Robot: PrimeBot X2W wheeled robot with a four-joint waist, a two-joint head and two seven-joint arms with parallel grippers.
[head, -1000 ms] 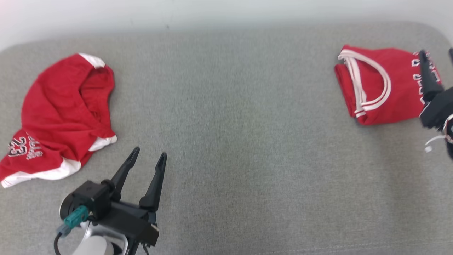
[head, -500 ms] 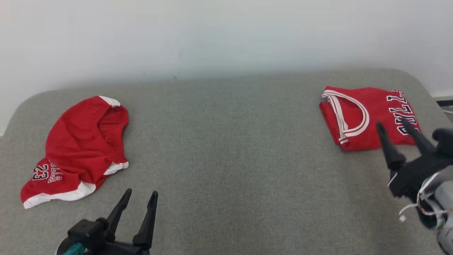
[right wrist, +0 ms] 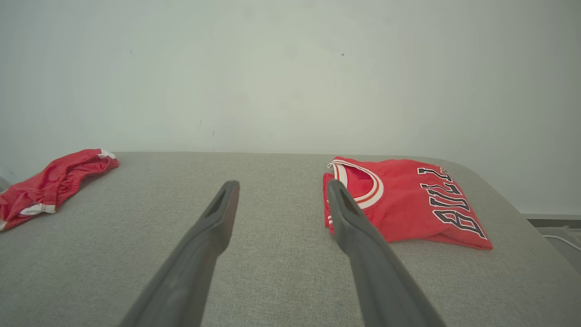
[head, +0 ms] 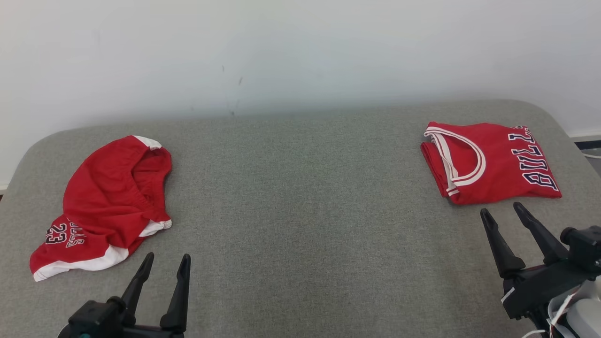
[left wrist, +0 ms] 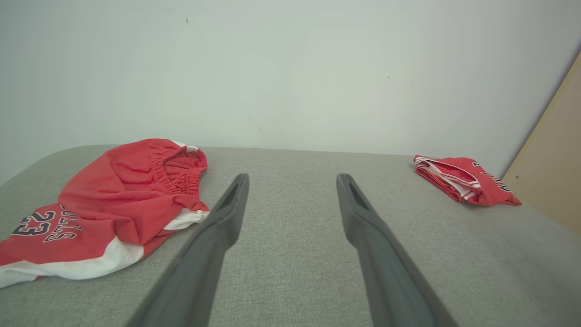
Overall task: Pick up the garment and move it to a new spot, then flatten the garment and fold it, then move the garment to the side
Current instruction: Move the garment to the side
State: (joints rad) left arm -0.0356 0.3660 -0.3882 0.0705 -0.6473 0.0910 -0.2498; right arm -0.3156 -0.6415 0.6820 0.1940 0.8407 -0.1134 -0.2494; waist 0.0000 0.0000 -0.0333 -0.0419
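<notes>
A folded red jersey (head: 488,162) with white trim and dark lettering lies flat at the far right of the grey padded surface (head: 310,211). It also appears in the two wrist views (left wrist: 463,179) (right wrist: 408,204). Crumpled red shorts (head: 108,206) marked 23 lie at the far left (left wrist: 113,200) (right wrist: 54,179). My right gripper (head: 500,209) (right wrist: 282,183) is open and empty, just in front of the jersey and apart from it. My left gripper (head: 167,257) (left wrist: 292,177) is open and empty, near the front edge, right of the shorts.
A white wall (head: 300,56) stands behind the surface, whose corners are rounded. A beige panel (left wrist: 553,181) stands past the right side, and a strip of floor with a cable (head: 589,152) shows beyond the right edge.
The head camera has tilted up, bringing the wall into view. My right gripper has drawn back off the jersey toward the front. My left gripper has drawn back a little toward the front.
</notes>
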